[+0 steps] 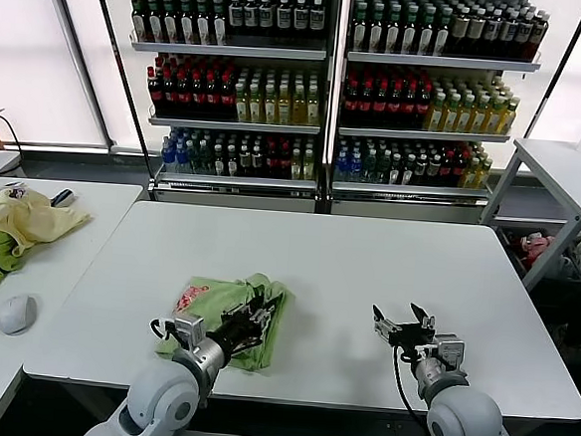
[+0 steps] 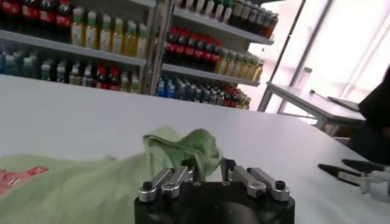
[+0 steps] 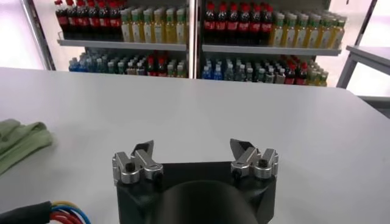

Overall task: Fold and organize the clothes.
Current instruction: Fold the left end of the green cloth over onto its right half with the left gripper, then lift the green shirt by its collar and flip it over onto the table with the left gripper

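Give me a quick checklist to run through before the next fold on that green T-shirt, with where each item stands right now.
1. Left gripper has hold of the T-shirt: not ok, fingers opening over a bunched fold.
2. Right gripper free to help: ok, open, holding nothing, over bare table.
3. Shirt lying flat: not ok, crumpled, with the red print at one edge.
4. Shirt fully on the table: ok.
5. Space between the grippers: ok, well apart.
6. Other clothes kept separate: ok, they lie on the side table.

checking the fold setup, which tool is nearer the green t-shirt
Left. The left tool is over the T-shirt, opening above a bunched fold of it. The right tool is open over bare table, apart from the shirt.
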`<act>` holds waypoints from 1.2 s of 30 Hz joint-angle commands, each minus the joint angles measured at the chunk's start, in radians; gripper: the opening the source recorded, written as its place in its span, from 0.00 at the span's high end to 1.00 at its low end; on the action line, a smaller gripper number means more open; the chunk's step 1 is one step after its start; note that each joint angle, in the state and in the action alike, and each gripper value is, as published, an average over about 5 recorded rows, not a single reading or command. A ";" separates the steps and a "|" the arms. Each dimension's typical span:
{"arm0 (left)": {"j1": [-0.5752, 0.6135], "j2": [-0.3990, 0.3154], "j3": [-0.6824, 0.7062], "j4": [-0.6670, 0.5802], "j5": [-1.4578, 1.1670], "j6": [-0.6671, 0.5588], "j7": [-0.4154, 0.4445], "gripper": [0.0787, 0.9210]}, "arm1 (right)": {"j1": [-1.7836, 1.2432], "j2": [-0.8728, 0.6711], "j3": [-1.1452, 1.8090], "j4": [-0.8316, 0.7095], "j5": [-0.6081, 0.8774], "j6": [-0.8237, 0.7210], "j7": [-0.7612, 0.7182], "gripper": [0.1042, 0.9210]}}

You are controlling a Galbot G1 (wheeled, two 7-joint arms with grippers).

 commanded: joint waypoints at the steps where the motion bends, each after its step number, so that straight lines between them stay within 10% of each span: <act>1: 0.145 0.098 -0.182 -0.240 -0.095 -0.027 0.048 0.49 | 0.002 0.006 -0.002 -0.006 -0.003 0.000 -0.001 0.12; 13: 0.153 0.183 -0.369 0.138 0.002 -0.113 0.013 0.13 | 0.007 0.022 -0.010 -0.020 -0.015 0.006 -0.003 0.12; 36: 0.168 0.100 -0.287 0.158 -0.158 -0.075 0.088 0.15 | -0.013 0.022 0.004 0.016 -0.023 0.004 0.001 0.12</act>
